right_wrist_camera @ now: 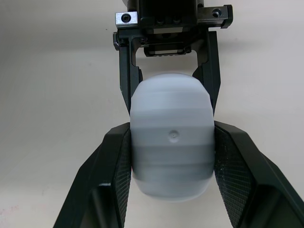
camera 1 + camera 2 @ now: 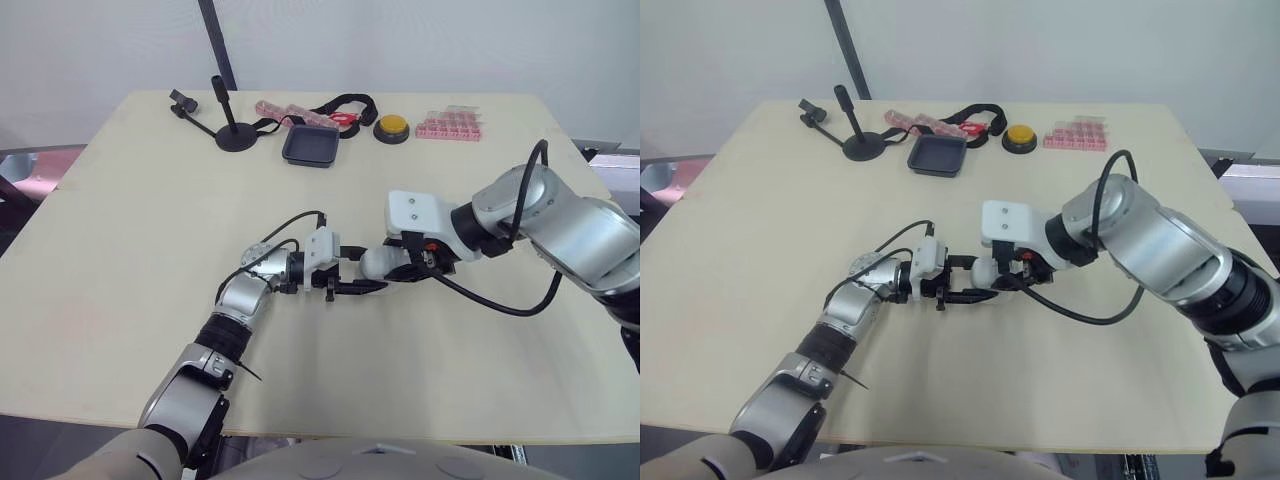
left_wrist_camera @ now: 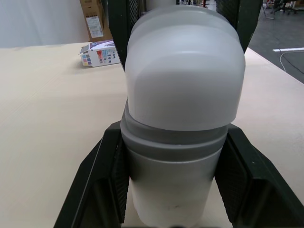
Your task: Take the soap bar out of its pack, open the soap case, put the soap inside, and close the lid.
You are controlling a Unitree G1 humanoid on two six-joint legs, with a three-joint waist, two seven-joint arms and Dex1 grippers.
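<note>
The white soap case (image 2: 377,262) is near the middle of the table (image 2: 140,210), slightly toward its near edge, held between the two arms. The left gripper (image 3: 173,140) has its jaws clamped on the sides of one end, and the right gripper (image 1: 171,137) has its jaws closed on the opposite end

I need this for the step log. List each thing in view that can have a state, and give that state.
soap case: lid on, looks closed, gripped from opposite sides by both hands.
left hand: shut on the soap case.
right hand: shut on the soap case.
soap pack: lying on the table; open or sealed, cannot tell.
black tray: upright, looks empty.
</note>
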